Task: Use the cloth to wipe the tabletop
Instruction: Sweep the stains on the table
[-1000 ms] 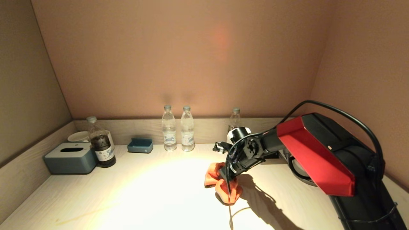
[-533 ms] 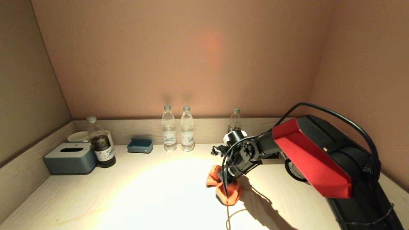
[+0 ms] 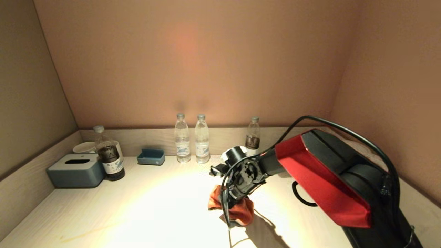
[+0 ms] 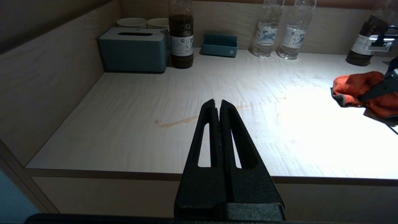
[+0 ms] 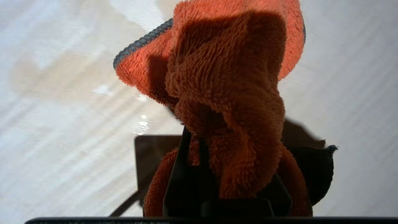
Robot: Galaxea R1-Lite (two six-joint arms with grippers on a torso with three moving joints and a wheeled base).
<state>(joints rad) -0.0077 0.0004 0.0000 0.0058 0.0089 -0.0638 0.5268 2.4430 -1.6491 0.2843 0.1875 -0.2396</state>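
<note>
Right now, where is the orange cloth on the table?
In the head view the orange cloth lies right of the tabletop's centre, pinched in the right gripper, in front of the two clear water bottles.

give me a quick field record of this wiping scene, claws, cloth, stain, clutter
right claw: shut on the orange cloth, pressing it on the tabletop
left claw: shut, empty, parked at the table's front edge
stain: brownish streak on the left front of the tabletop, apart from the cloth
clutter: tissue box, bottles along the back wall
</note>
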